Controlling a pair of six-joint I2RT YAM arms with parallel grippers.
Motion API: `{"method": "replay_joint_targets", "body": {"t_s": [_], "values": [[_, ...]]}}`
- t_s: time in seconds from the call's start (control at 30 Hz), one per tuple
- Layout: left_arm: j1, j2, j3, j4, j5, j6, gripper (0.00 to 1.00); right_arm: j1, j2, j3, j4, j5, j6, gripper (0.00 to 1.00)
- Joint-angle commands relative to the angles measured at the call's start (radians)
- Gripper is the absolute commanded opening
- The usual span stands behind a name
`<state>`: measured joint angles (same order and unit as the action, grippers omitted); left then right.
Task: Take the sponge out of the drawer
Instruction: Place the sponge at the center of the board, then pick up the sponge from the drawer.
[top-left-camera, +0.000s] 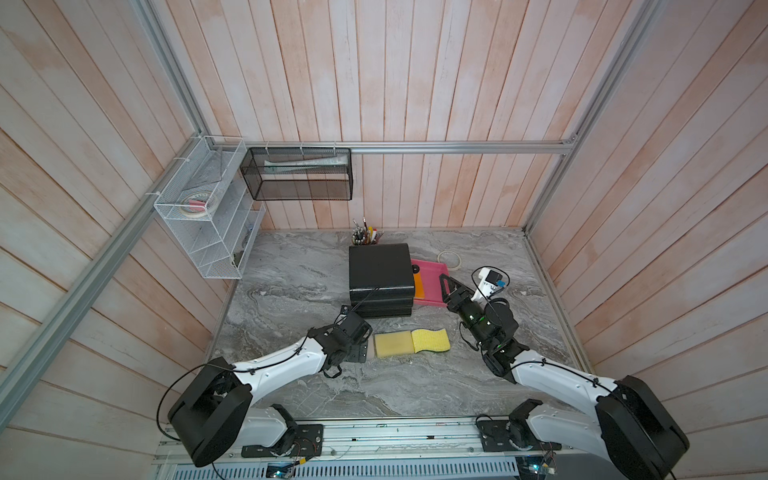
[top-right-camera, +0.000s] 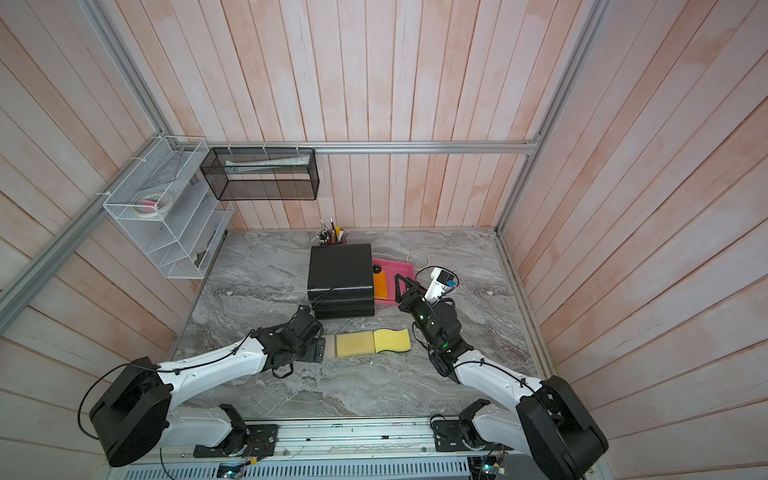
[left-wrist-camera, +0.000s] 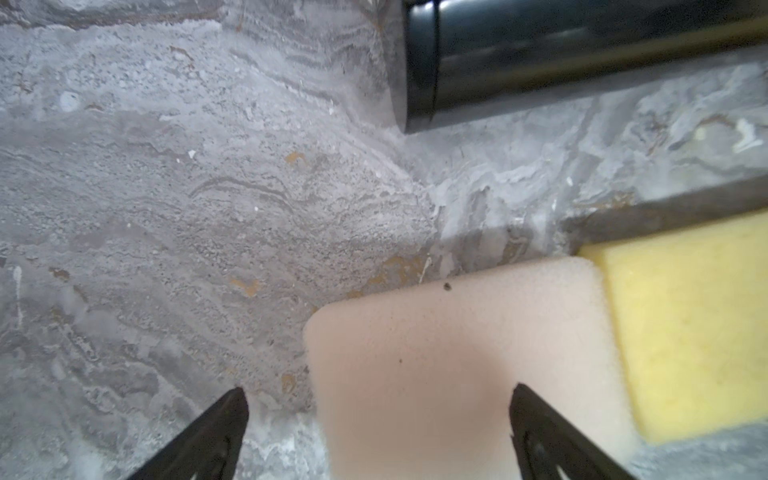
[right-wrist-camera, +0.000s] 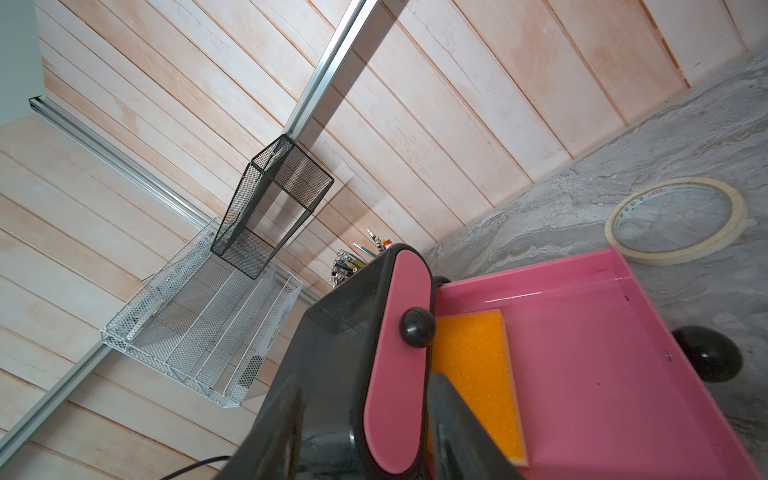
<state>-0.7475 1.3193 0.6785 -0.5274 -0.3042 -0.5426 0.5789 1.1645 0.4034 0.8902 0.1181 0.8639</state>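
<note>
Orange sponge (top-right-camera: 381, 286) in open pink drawer (top-right-camera: 400, 267), right tool (top-right-camera: 400, 284) seemingly above it

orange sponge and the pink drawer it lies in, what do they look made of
The orange sponge: open-cell foam, matte, going by its fine speckled pores; a paler layer shows along one edge. The pink drawer: probably moulded plastic, smooth and glossy; light streaks on its floor, thin even walls.

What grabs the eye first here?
The pink drawer stands pulled out of the black chest, with an orange sponge lying in it and the right gripper close by. Next comes the row of sponges on the table in front of the chest. The left gripper is above its pale end, jaws open.
</note>
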Motion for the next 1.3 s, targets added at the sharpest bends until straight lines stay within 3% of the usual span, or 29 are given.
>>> {"method": "replay_joint_targets", "body": {"t_s": [0.0,0.2,0.37,0.57,0.87,1.0,1.27], "values": [[-0.006,-0.071,-0.009,0.025,-0.009,0.007,1.00,-0.002,0.008,0.004,0.013,0.021,-0.006,0.50],[-0.005,-0.142,-0.023,0.050,0.012,0.015,1.00,-0.001,0.014,0.007,0.010,0.024,-0.008,0.50],[-0.006,-0.253,-0.048,0.179,0.062,0.053,1.00,-0.011,-0.001,0.025,-0.055,0.040,-0.046,0.52],[-0.004,-0.424,-0.074,0.320,0.102,0.121,1.00,-0.111,-0.011,0.044,-0.147,-0.027,-0.061,0.57],[-0.004,-0.527,-0.098,0.365,0.062,0.133,1.00,-0.243,0.166,0.237,-0.398,-0.298,-0.231,0.59],[-0.004,-0.553,-0.120,0.392,0.070,0.140,1.00,-0.284,0.302,0.317,-0.417,-0.484,-0.270,0.58],[-0.004,-0.597,-0.158,0.433,0.087,0.145,1.00,-0.322,0.541,0.435,-0.368,-0.673,-0.266,0.52]]}}
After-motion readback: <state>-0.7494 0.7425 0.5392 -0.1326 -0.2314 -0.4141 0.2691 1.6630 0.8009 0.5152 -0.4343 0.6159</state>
